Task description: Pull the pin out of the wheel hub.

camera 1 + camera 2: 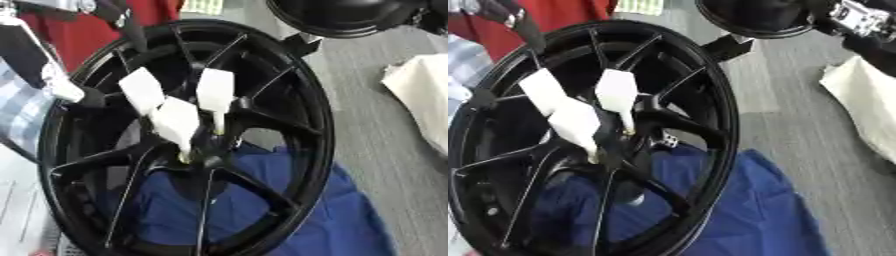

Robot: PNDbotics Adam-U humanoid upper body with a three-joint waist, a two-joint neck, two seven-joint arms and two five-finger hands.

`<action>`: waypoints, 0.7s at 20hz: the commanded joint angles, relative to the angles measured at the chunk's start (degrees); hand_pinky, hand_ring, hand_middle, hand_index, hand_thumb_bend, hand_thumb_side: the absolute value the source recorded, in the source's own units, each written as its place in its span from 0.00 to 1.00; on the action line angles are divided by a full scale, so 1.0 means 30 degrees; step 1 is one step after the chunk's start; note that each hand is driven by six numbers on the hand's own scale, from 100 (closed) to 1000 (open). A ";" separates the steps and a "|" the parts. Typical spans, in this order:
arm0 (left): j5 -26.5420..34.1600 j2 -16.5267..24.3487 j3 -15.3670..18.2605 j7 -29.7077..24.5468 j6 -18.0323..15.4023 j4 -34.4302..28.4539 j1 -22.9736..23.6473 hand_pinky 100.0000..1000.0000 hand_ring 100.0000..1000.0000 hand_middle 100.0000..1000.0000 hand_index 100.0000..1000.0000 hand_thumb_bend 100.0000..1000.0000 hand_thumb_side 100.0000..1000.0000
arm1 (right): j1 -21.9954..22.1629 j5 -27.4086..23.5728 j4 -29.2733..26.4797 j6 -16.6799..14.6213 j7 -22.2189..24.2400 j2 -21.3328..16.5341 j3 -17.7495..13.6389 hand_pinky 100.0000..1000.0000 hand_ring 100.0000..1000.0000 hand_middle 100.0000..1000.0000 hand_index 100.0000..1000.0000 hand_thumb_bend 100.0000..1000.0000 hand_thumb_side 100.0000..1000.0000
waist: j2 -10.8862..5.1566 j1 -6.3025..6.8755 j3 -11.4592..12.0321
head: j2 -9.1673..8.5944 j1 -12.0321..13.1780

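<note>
Glossy black wheel (pixel 289 95), looks like painted metal, smooth with soft highlights along the rim. At its hub, white pins (pixel 215 91) with a matt, plastic-looking finish (thin stems yellowish). Under the wheel, blue cloth (pixel 337 220), soft and creased. Right of the wheel, grey floor (pixel 798 100), faintly textured, and off-white fabric (pixel 868 105), matt.

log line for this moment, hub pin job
wheel: black, tilted, on blue cloth | pins: three white-handled, in hub | hands: none on pins | pull: not started
</note>
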 commanded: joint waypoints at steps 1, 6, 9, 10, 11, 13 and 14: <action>-0.0194 0.0078 -0.0193 -0.0167 -0.0466 0.0354 -0.0455 0.84 0.82 0.79 0.84 0.41 0.21 | -0.0310 0.0165 -0.0088 -0.0018 0.0046 -0.0388 -0.0148 0.93 0.72 0.55 0.74 0.00 0.54 | -0.0270 -0.0013 -0.0048 | -0.0274 0.0140; -0.0207 -0.0163 -0.0667 -0.0167 -0.0635 0.0864 -0.0528 0.84 0.82 0.78 0.83 0.40 0.18 | -0.0365 0.0172 -0.0068 0.0035 -0.0051 -0.0337 -0.0150 0.93 0.72 0.55 0.74 0.00 0.54 | -0.0143 0.0059 -0.0135 | -0.0300 0.0245; -0.0505 -0.0297 -0.0868 -0.0167 -0.0678 0.1306 -0.0557 0.84 0.82 0.78 0.83 0.37 0.15 | -0.0381 0.0177 -0.0069 0.0081 -0.0084 -0.0316 -0.0133 0.93 0.72 0.55 0.74 0.00 0.55 | -0.0059 0.0093 -0.0188 | -0.0319 0.0308; -0.0591 -0.0361 -0.0903 -0.0167 -0.0707 0.1472 -0.0580 0.84 0.82 0.77 0.82 0.36 0.14 | -0.0394 0.0177 -0.0073 0.0093 -0.0082 -0.0307 -0.0129 0.93 0.72 0.55 0.74 0.00 0.55 | -0.0035 0.0097 -0.0203 | -0.0324 0.0317; -0.0661 -0.0430 -0.0939 -0.0167 -0.0740 0.1639 -0.0602 0.84 0.81 0.76 0.82 0.35 0.14 | -0.0406 0.0182 -0.0078 0.0101 -0.0074 -0.0300 -0.0122 0.93 0.72 0.55 0.74 0.00 0.55 | -0.0004 0.0101 -0.0218 | -0.0326 0.0328; -0.0768 -0.0559 -0.0983 -0.0167 -0.0804 0.1932 -0.0662 0.84 0.81 0.76 0.82 0.34 0.12 | -0.0417 0.0210 -0.0073 0.0128 -0.0055 -0.0290 -0.0101 0.93 0.72 0.55 0.74 0.00 0.55 | 0.0047 0.0110 -0.0232 | -0.0324 0.0348; -0.0797 -0.0631 -0.0997 -0.0167 -0.0829 0.2060 -0.0704 0.83 0.80 0.74 0.81 0.31 0.11 | -0.0421 0.0227 -0.0066 0.0139 -0.0049 -0.0282 -0.0095 0.93 0.72 0.55 0.74 0.00 0.55 | 0.0069 0.0116 -0.0233 | -0.0335 0.0363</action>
